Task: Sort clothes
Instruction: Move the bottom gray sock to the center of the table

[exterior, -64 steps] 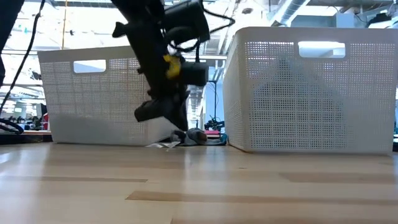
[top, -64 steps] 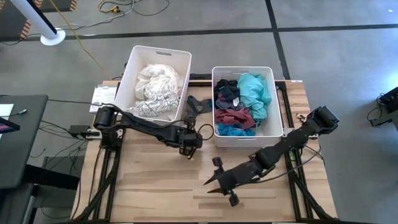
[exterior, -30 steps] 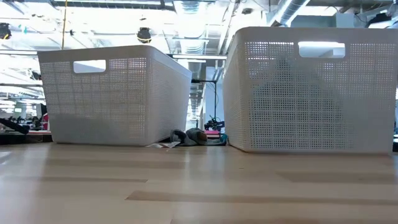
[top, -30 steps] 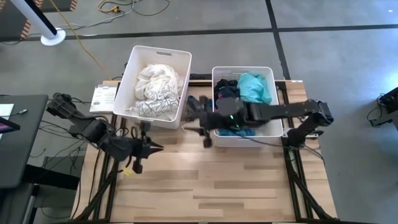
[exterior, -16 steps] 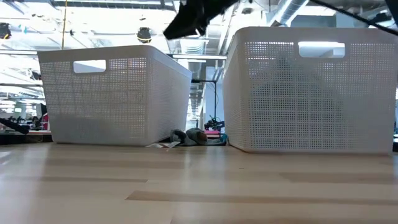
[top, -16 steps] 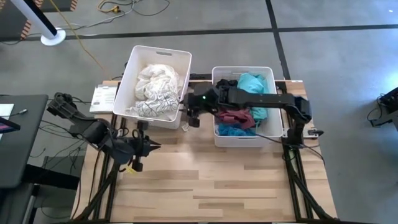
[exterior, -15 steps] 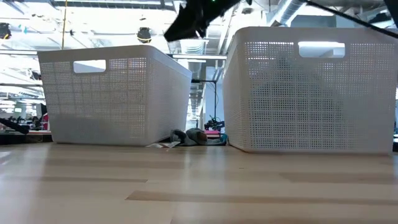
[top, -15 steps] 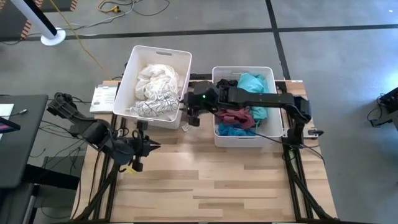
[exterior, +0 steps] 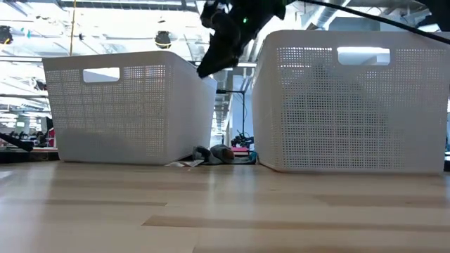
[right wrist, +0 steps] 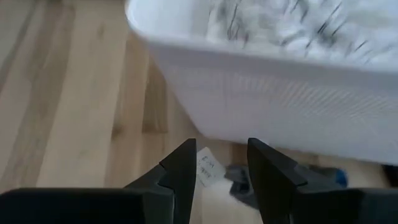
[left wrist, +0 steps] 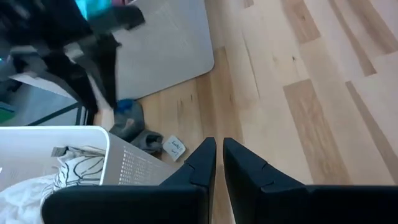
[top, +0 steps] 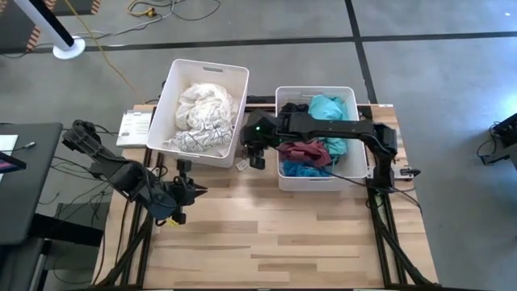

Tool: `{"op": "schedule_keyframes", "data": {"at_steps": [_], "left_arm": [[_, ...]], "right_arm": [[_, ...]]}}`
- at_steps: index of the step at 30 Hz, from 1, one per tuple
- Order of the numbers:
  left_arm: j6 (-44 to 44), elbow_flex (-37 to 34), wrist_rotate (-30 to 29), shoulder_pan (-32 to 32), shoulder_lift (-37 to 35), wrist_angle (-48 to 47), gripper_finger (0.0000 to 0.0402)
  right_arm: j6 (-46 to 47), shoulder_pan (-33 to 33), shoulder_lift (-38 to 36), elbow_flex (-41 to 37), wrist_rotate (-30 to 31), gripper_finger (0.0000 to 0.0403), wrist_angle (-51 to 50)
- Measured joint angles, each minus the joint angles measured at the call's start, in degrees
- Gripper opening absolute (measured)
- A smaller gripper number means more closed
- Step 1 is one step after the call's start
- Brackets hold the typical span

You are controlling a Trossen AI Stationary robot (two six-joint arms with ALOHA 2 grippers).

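Clothes (top: 313, 133): sorted into two bins (top: 202, 73), one dark garment (exterior: 211, 154) between them.
Right gripper (top: 255, 158): reaching above that gap, jaws apart, holding nothing.
Left gripper (top: 191, 191): raised over table (top: 283, 234), closed, holding nothing.

I'm seeing white, line-patterned clothes (top: 199, 115) filling the left white bin (top: 179, 71), teal and maroon garments (top: 317, 133) filling the right.

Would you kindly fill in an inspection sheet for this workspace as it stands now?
Surface: wooden table, bare in front.
Job's things: white clothes in left bin; coloured clothes in right bin; grey garment on the table in the gap between the bins.
Clutter: tag beside the grey garment.
Grippers: right gripper open, empty, above the gap; left gripper shut, empty, at the table's left edge.
Cables: yellow cable on floor.
Surroundings: black desk to the left.
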Motion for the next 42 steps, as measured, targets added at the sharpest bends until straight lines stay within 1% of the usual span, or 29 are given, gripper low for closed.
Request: {"op": "schedule_keyframes", "data": {"at_steps": [6, 10, 17, 19, 22, 26, 29, 32, 34, 36, 40, 42], "left_arm": [[0.71, -0.22, -0.26, 0.07, -0.04, 1.65, 0.0028], [0.52, -0.23, -0.28, 0.07, -0.04, 1.78, 0.0028], [0.17, -0.23, -0.26, 0.07, -0.04, 1.59, 0.0028], [0.17, -0.23, -0.26, 0.07, -0.04, 1.64, 0.0028], [0.32, -0.23, -0.26, 0.07, -0.04, 1.69, 0.0028], [0.52, -0.23, -0.26, 0.07, -0.04, 1.75, 0.0028], [0.50, -0.23, -0.24, 0.07, -0.04, 1.81, 0.0028], [0.28, -0.23, -0.23, 0.07, -0.03, 1.81, 0.0028], [0.10, -0.23, -0.21, 0.07, -0.02, 1.79, 0.0028], [0.04, -0.23, -0.19, 0.07, 0.00, 1.81, 0.0028], [-0.02, -0.56, -0.19, 0.07, 0.00, 1.91, 0.0028], [0.21, -1.38, -0.19, 0.07, -0.04, 2.63, 0.0028]], "right_arm": [[0.16, -0.95, 5.44, 1.65, 1.56, 0.0159, -0.52], [0.09, -2.19, 8.93, 3.57, 1.76, 0.0159, -3.61], [-0.41, -5.94, 10.34, 4.44, 1.98, 0.0162, -5.37], [-1.51, -6.82, 10.43, 4.40, 2.09, 0.0175, -6.23], [-2.69, -7.21, 10.32, 4.40, 2.06, 0.0216, -6.41], [-1.00, -7.70, 10.70, 4.40, 2.09, 0.0274, -6.33], [0.13, -8.32, 11.55, 4.41, 2.15, 0.0299, -6.89], [0.18, -8.35, 13.86, 4.57, 2.15, 0.0308, -6.87], [0.15, -8.38, 15.46, 4.45, 2.17, 0.0309, -8.89], [0.00, -8.33, 16.90, 4.44, 2.09, 0.0310, -8.57], [-0.21, -8.50, 18.20, 4.82, 2.61, 0.0310, -8.90], [-0.48, -8.50, 18.32, 4.86, 4.02, 0.0310, -8.81]]}}
